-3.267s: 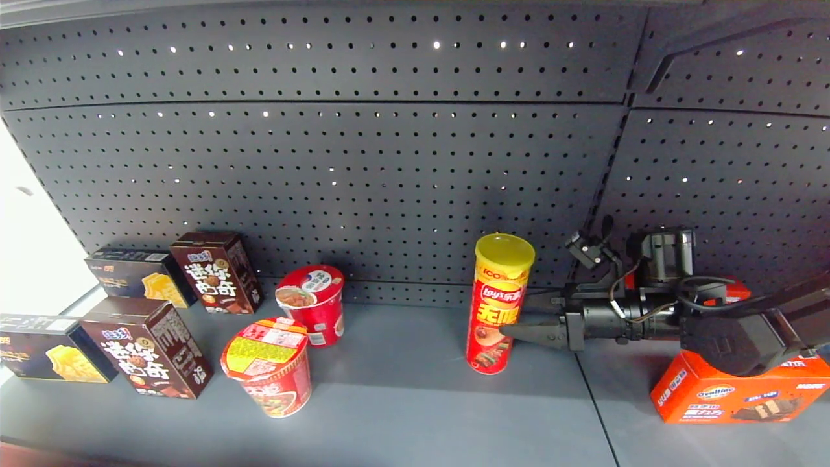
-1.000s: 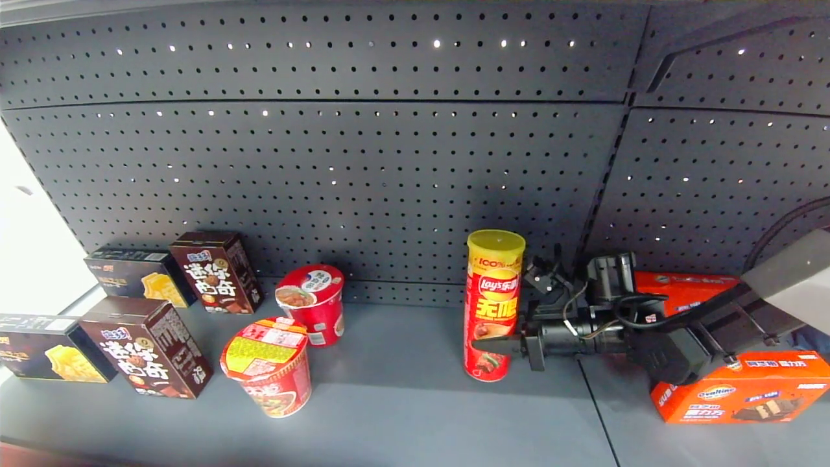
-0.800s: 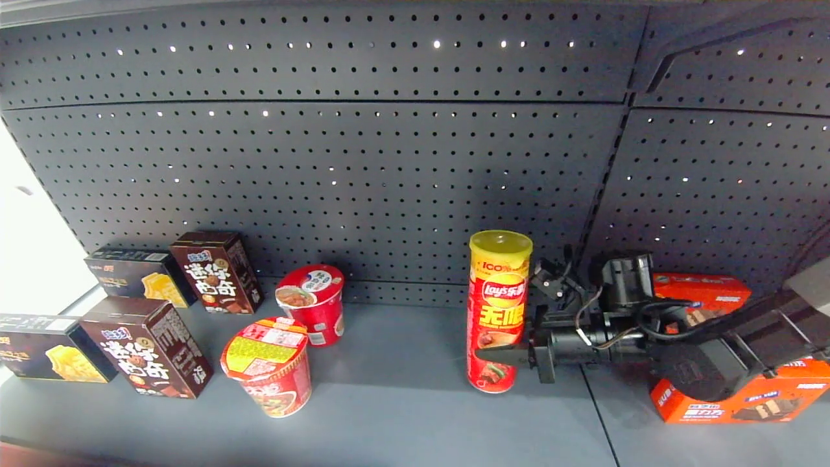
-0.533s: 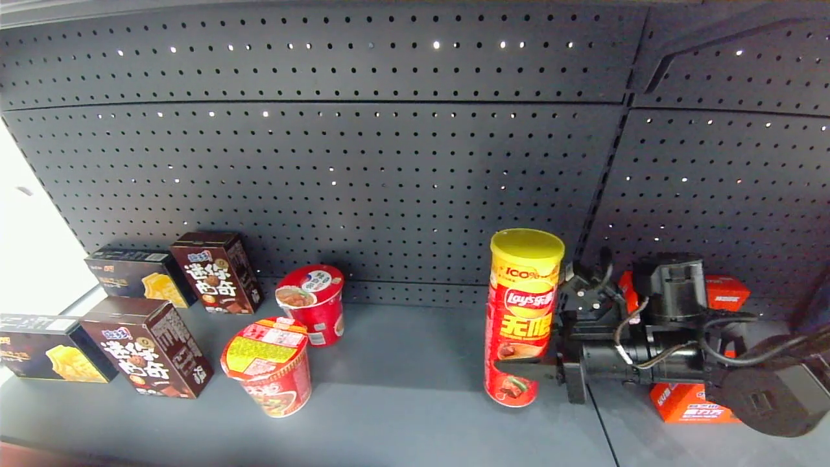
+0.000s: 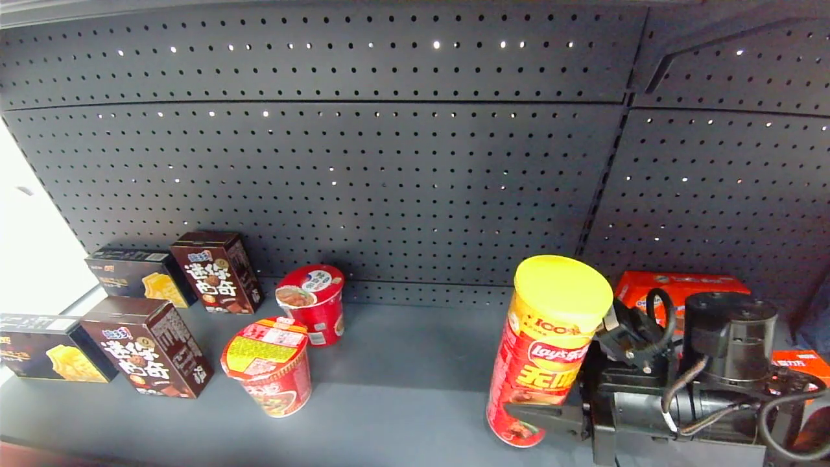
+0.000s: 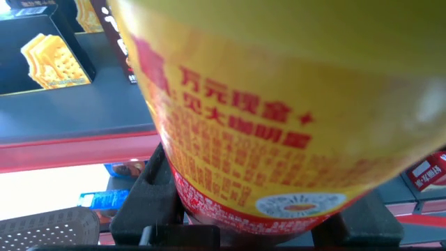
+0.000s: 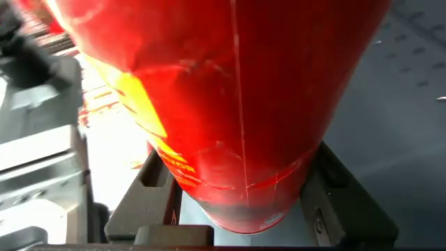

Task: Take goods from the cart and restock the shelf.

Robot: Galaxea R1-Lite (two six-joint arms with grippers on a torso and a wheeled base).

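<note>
One dark pegboard wall [image 5: 389,162] spans the upper part of the head view, and the grey shelf [image 5: 402,363] runs along the lower part beneath it. At the lower right, the right gripper [image 5: 522,408] is clamped on a tall red chip can [image 5: 545,363] with a yellow lid. The can is tilted, its lid leaning toward the right of the frame, and I cannot tell whether its base touches the shelf. The right wrist view shows the same can pinched between the gripper's dark fingers [image 7: 139,202]. In the left wrist view the left gripper [image 6: 254,219] is closed on a second can [image 6: 279,104], yellow with red print. Behind the right arm, at the right of the head view, lies an orange box [image 5: 681,285], and a further orange carton [image 5: 801,363] sits at the right edge. At the left stand two brown boxes [image 5: 217,272] [image 5: 152,353] and two dark boxes [image 5: 139,275] [image 5: 52,347], in a back and a front row. Between these and the chip can stand two red noodle cups, one [image 5: 311,301] behind the other [image 5: 269,366].
</note>
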